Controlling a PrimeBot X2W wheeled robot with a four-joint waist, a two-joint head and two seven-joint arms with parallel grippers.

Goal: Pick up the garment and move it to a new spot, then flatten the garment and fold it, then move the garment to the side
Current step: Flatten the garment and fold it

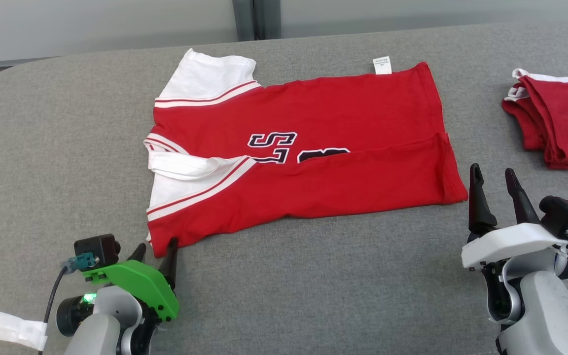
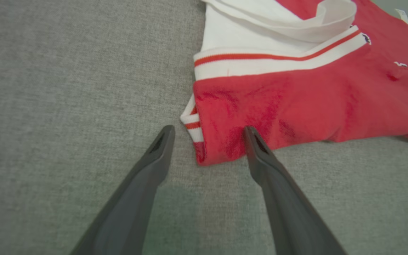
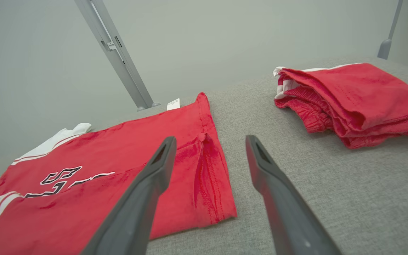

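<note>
Folded red pile: cut off by right edge.
Garment lettering: partly hidden under fold.
Label: print too small to read.

A: What colours is the garment showing?
B: It is showing red, with white sleeves, red-striped white trim and black, white-edged lettering.
A: And around it?
B: The table is showing mottled grey; the folded pile is showing red with white edging.

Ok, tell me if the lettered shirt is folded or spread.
Partly folded: the shirt lies flat, its near edge folded over, covering half the lettering.
</note>
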